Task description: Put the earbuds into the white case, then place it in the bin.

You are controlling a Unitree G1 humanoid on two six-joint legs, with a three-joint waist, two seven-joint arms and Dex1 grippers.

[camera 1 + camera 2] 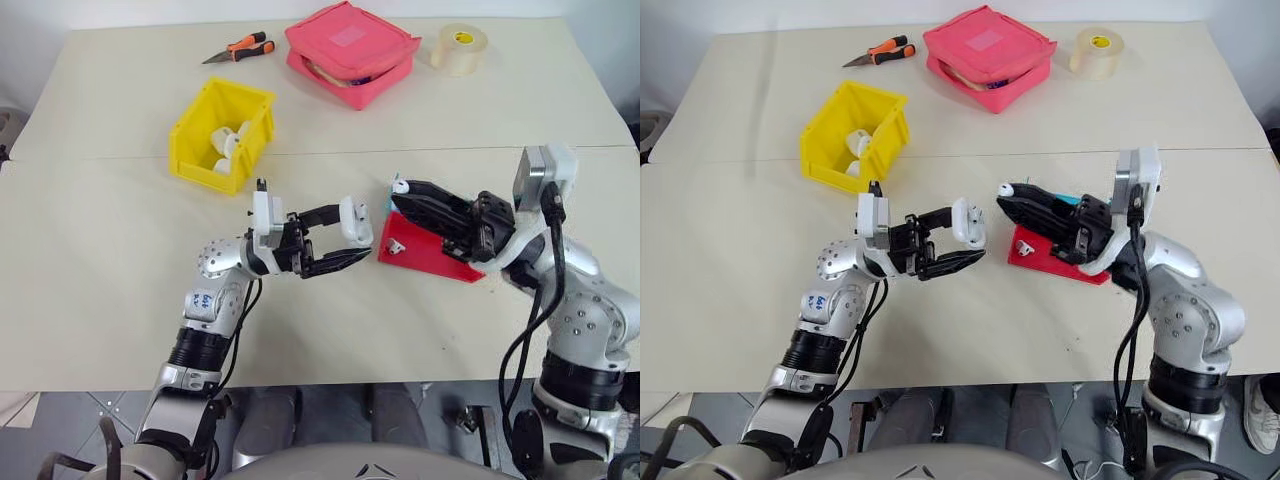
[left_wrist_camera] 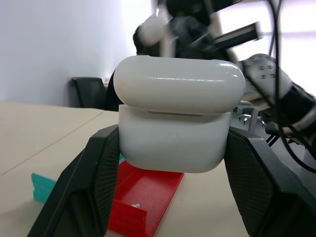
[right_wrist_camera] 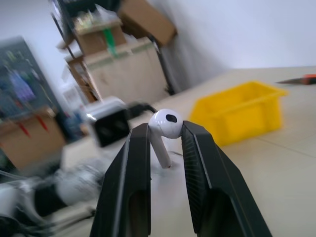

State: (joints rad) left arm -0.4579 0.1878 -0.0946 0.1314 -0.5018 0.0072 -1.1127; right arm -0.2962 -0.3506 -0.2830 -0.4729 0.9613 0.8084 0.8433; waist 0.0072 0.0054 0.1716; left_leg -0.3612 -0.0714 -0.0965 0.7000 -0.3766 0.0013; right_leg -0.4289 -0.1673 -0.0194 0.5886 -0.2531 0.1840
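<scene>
while my left fingers (image 1: 340, 243) pinch the white case (image 1: 356, 221) by its two side walls above the surface (image 1: 120, 280), my right fingers (image 1: 1012, 200) are closed narrow on one earbud (image 1: 1007, 189), its rounded head showing at the tips and its stem running down between them. the two hands face each other, tips near but apart, over the red tray (image 1: 430, 255) that lies just beside a blue-green piece. the case lid is open, swung back on its hinge toward my left wrist; i judge the bud can go in.

both pieces are glossy hard plastic, light and slippery, so i expect them to squirt out under a skewed squeeze. i would keep the case gripped low on its body, clear of the lid and hinge, and hold the bud by its head so the stem is free to drop into its socket.

the yellow bin (image 1: 190, 135) stands well apart, farther up the surface on my left, with some white things already inside that i cannot identify. the pink pouch (image 1: 350, 50), tape roll (image 1: 458, 48) and orange-handled pliers (image 1: 240, 48) lie beyond.
</scene>
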